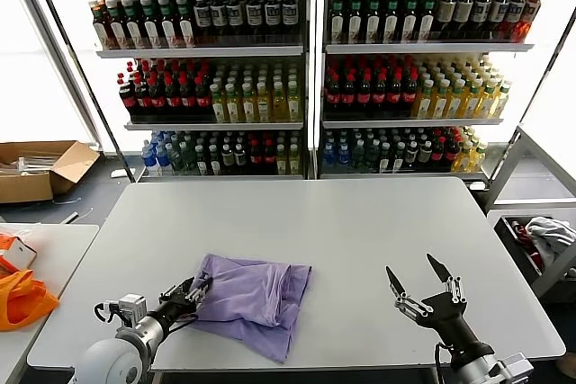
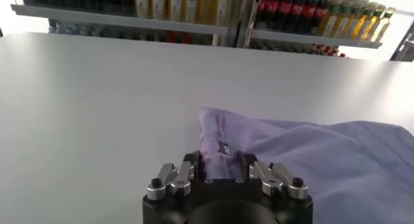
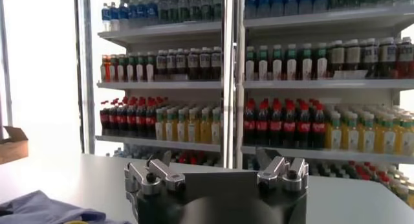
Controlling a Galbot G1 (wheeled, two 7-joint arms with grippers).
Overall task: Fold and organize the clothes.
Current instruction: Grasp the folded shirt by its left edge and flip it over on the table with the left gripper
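Surface: white counter, wide and pale, with drink shelves behind it.
Left pincer: low at the counter's near left edge, its fingers set on either side of a raised fold of the shirt; the cloth stands up between them, and they are still closing on it.
Clothes: one lavender T-shirt lies crumpled on the near part of the counter, left of centre, its left edge at the left pincer; a small dark purple print shows on the raised fold.
Right pincer: above the counter's near right side, well apart from the shirt, fingers spread wide, holding nothing.
Left side: orange bag on a second surface beside the counter.
Further left: cardboard box on the floor.
Far: shelves stocked with rows of bottles.
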